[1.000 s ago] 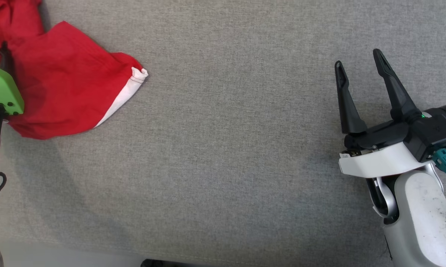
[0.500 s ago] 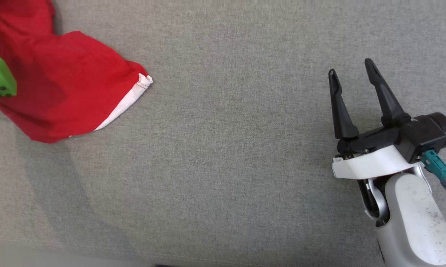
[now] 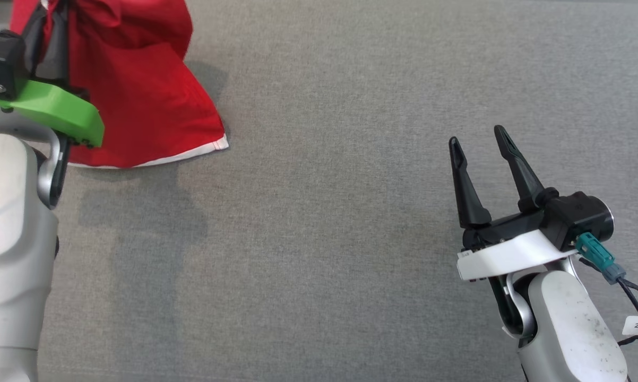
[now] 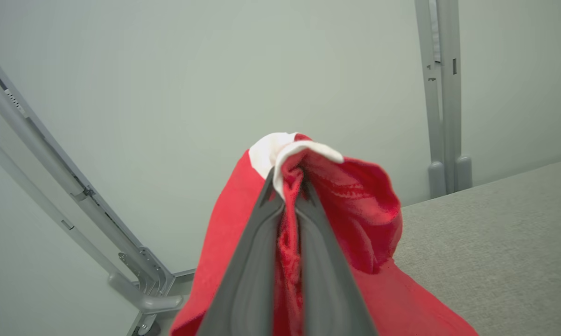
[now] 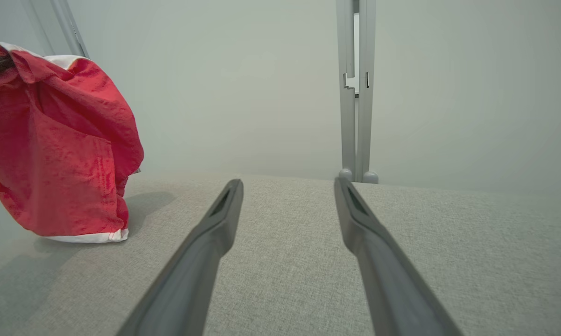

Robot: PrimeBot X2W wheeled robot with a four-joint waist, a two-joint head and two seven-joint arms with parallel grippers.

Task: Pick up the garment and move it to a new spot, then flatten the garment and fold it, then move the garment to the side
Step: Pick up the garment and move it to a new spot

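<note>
Garment (image 4: 369,219) between left fingers (image 4: 252,270), wrist view.

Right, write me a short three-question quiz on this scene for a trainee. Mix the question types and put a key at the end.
1. True or false: the right gripper stands open over the grey surface, holding nothing.
2. Pick one. The red garment is:
A. spread flat
B. bunched, hanging from the shut left gripper
C. folded into a neat square
3. Fill in: the trim along the garment's hem is ____.

Key: 1 true; 2 B; 3 white.
</note>
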